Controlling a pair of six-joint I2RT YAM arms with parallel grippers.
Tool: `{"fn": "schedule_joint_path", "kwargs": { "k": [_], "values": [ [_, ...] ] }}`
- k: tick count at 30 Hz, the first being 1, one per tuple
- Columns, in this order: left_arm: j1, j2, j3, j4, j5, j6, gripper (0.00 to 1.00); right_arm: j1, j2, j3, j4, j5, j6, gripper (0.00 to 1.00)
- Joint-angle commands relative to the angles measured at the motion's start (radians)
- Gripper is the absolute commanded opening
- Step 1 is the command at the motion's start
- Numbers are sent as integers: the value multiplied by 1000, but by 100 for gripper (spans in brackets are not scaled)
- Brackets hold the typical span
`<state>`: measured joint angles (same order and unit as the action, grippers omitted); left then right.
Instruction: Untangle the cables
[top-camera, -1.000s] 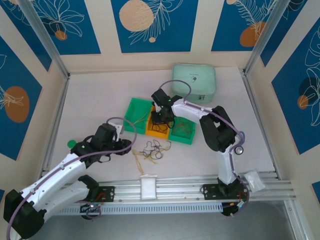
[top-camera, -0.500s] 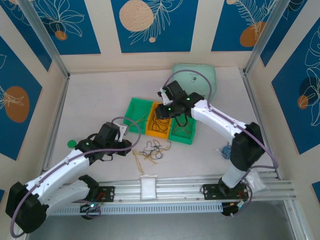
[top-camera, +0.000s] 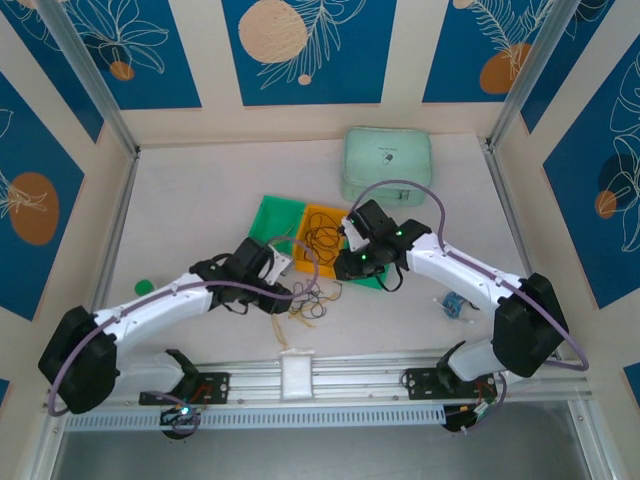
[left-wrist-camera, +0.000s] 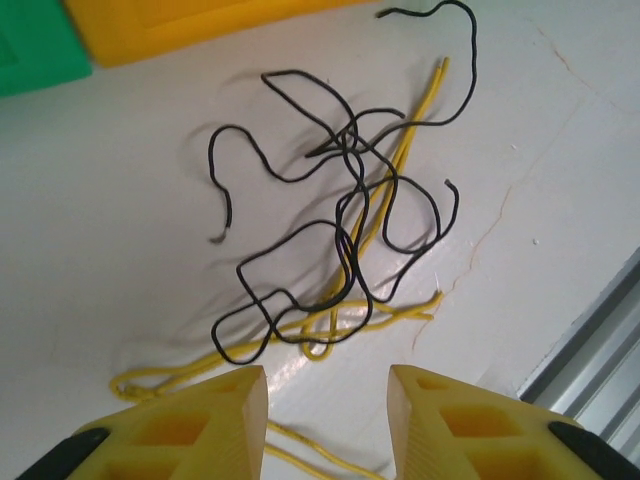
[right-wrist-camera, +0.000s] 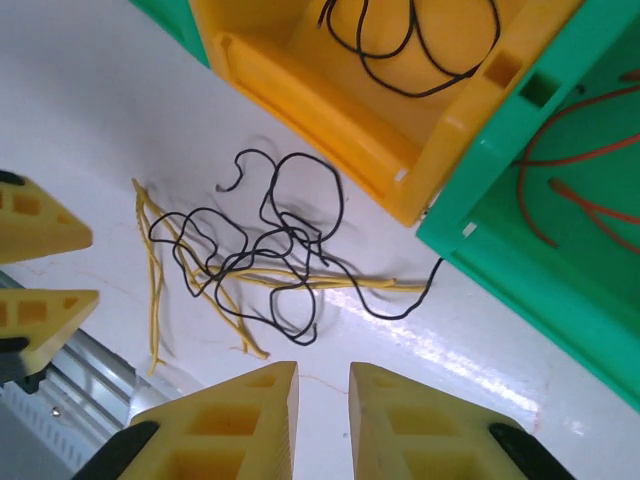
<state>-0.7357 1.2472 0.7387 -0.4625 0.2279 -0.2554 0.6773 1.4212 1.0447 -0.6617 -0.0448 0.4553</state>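
top view: both arms lean in over the table (top-camera: 180, 200). A mint case (top-camera: 388, 165) sits at the back, close behind the bins.
left wrist view: a close look at the loose cables (left-wrist-camera: 340, 230), black ones knotted over yellow ones. They lie on the table just ahead of the left gripper (left-wrist-camera: 327, 385).
right wrist view: the same heap lies between the right gripper (right-wrist-camera: 323, 375) and the left gripper's fingers, just beside the yellow bin (right-wrist-camera: 320, 105).
left claw: released, fingers apart, nothing between them.
right claw: a narrow gap between the fingers, nothing in it.
yellow bin: holds more black cables, looped.
green bin (right-wrist-camera: 530, 290): touches the yellow bin's side and holds red-orange cables.
second green bin (top-camera: 272, 222): on the yellow bin's other side; its contents are too small to tell.
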Motion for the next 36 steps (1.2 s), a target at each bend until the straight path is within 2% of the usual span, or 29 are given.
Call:
{"fn": "schedule_joint_path", "kwargs": {
  "k": [1, 5, 8, 10, 14, 21, 36],
  "values": [
    [-7, 27, 46, 23, -19, 3, 36, 48, -17, -3, 31, -35, 36, 22],
    [-7, -29, 40, 31, -133, -93, 37, 135, 32, 31, 59, 31, 52, 24],
    [3, -115, 16, 0, -214, -164, 47, 186, 104, 88, 28, 103, 55, 25],
    [24, -172, 3, -35, -228, -201, 51, 221, 163, 137, -12, 165, 56, 25],
    [81, -279, -27, -97, -216, -238, 56, 270, 270, 221, -55, 248, 61, 25],
    [130, -366, -80, -120, -170, -247, 56, 298, 439, 346, -152, 409, 91, 25],
    [162, -367, -99, -109, -148, -210, 56, 282, 595, 433, -148, 401, 65, 24]
  ]
}}
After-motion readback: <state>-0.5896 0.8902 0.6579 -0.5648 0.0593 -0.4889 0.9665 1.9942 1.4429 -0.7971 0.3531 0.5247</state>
